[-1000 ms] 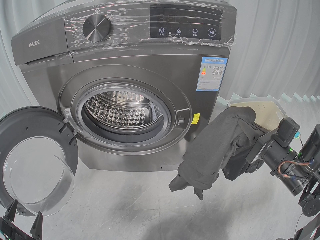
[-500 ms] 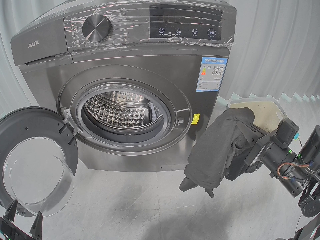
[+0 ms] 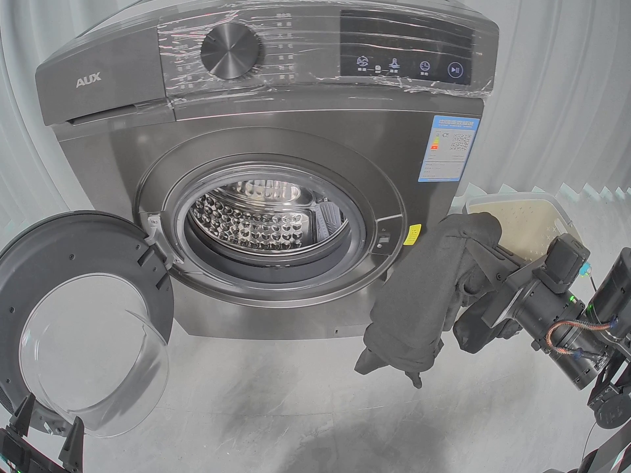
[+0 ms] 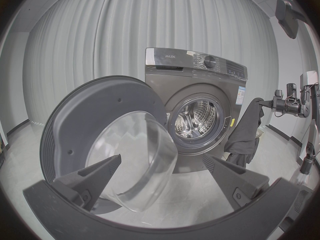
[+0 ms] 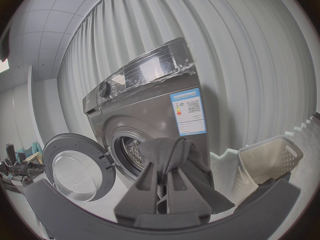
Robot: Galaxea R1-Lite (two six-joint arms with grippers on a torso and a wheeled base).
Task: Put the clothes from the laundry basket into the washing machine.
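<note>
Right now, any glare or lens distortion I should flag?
Head view: glare streaks on the plastic wrap over the panel of the washing machine. Left wrist view: fisheye, black corners, curtain folds bowed. Right wrist view: same fisheye, bright reflection on the wrap; right claw, shut on the dark garment, covers part of the machine.

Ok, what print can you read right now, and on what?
Drawer panel of the washing machine: a brand mark, left unquoted.
Blue-edged label on its front: too small to read.
Yellow sticker beside the door opening: too small.
Control panel: icons; print around the dial blurred.
Dark garment and laundry basket: no print seen.
</note>
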